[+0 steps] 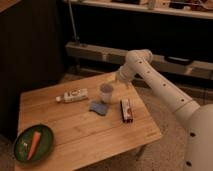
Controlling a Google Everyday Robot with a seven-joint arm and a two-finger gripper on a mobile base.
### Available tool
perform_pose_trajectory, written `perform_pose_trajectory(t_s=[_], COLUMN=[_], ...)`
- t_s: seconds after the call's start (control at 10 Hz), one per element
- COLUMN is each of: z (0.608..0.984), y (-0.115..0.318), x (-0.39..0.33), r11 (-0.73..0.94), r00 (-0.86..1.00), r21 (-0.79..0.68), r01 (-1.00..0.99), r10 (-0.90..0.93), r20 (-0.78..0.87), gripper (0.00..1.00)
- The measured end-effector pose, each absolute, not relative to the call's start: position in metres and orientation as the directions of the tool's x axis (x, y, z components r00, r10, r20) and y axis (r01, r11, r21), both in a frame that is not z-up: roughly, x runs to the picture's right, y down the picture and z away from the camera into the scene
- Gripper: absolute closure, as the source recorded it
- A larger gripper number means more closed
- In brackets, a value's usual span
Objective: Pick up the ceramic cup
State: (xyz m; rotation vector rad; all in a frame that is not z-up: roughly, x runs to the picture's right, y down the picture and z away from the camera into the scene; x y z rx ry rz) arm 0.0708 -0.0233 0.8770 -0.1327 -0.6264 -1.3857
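Note:
The ceramic cup (106, 92) is a small pale handleless cup standing upright near the middle of the wooden table (75, 130), at its far side. My white arm reaches in from the right. My gripper (120, 77) hangs just right of and slightly above the cup, close to its rim, at the table's far edge.
A white bottle with a label (73, 95) lies on its side left of the cup. A blue cloth (98, 107) lies just in front of the cup. A snack bar (126, 110) lies to the right. A green plate with a carrot (32, 143) sits at the front left corner.

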Motion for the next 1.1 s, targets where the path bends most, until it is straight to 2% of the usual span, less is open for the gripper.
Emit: perform_pose_trajectory(t_s=[0.1, 0.3, 0.4, 0.9, 1.0, 1.1], z=[0.882, 0.889, 0.893, 0.920, 0.923, 0.925], y=[-0.023, -0.020, -0.018, 0.007, 0.011, 0.013], x=[0.070, 0.068, 0.068, 0.056, 0.053, 0.051], r11=[0.203, 0.198, 0.196, 0.179, 0.177, 0.174], r00=[0.051, 0.045, 0.043, 0.024, 0.021, 0.016], r21=[0.262, 0.257, 0.252, 0.230, 0.230, 0.231], r01=[0.943, 0.946, 0.948, 0.957, 0.957, 0.957], r10=[-0.870, -0.864, -0.860, -0.836, -0.832, -0.830], r20=[0.491, 0.501, 0.508, 0.548, 0.554, 0.557], gripper=[0.26, 0.45, 0.49, 0.50, 0.52, 0.59])
